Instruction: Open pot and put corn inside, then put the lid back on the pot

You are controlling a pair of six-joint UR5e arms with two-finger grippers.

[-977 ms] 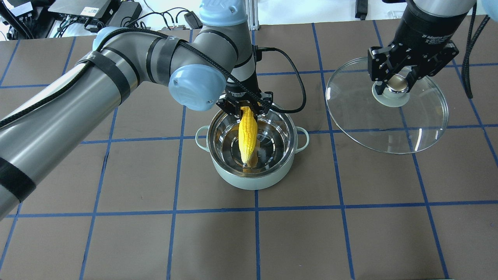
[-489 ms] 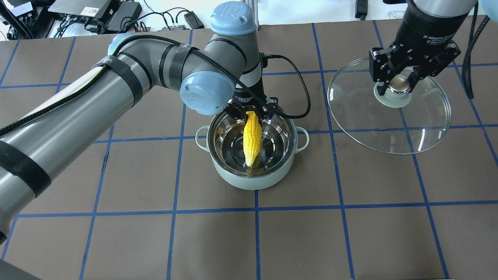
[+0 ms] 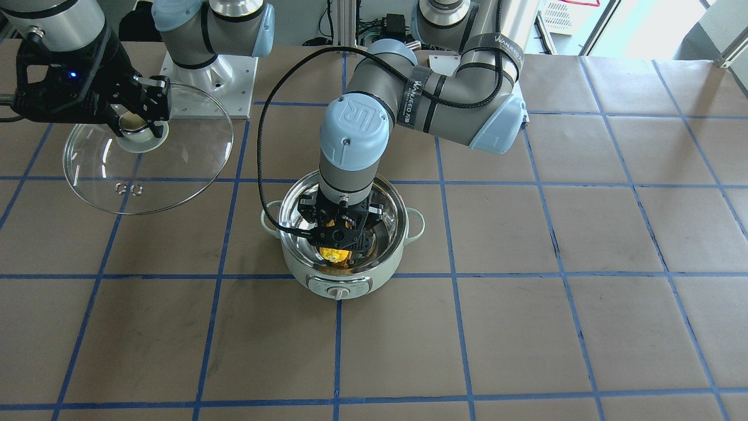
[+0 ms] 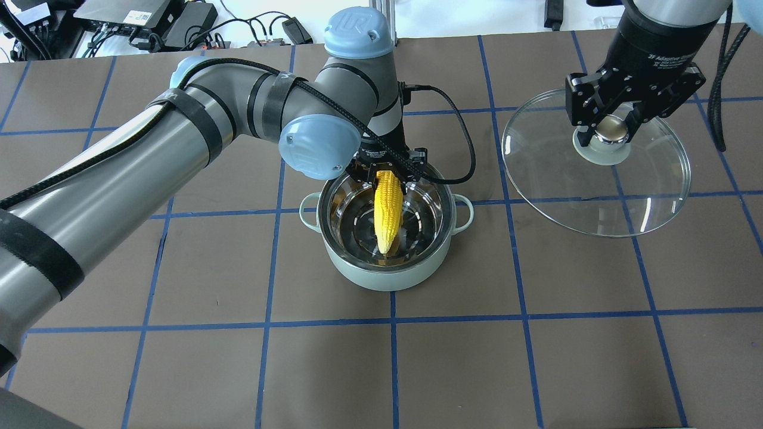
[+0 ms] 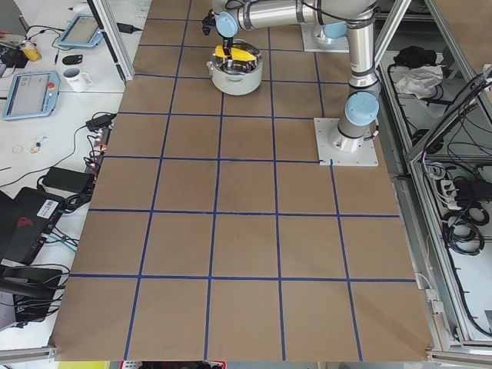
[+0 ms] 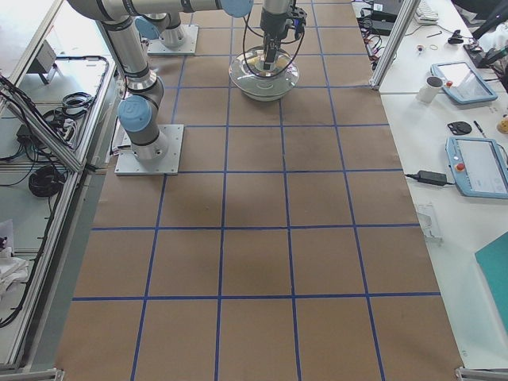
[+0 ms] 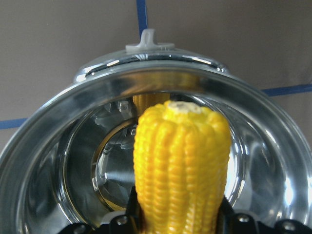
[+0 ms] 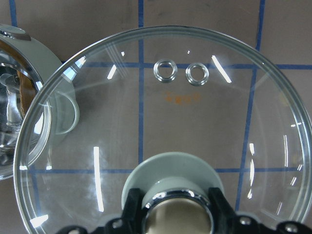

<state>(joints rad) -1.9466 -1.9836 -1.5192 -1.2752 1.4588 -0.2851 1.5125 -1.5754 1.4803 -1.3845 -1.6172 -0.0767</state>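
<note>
The mint-green pot (image 4: 334, 250) stands open at the table's middle, its steel interior showing; it also shows in the front view (image 3: 385, 257). My left gripper (image 4: 387, 173) is starting to open on the wide end of the yellow corn (image 4: 387, 208), which hangs tapered end down inside the pot, and fills the left wrist view (image 7: 180, 165). My right gripper (image 4: 608, 128) is shut on the knob of the glass lid (image 4: 644, 196), held above the table to the pot's right. The lid shows in the front view (image 3: 187, 158) and the right wrist view (image 8: 195, 126).
The brown table (image 4: 536, 369) carries a grid of blue tape lines. Cables and black boxes (image 4: 137, 18) lie beyond the far edge. The left arm's black cable (image 4: 465, 155) loops beside the pot.
My left arm has shifted right and lowered the corn deeper into the pot. The right gripper and lid have barely moved.
</note>
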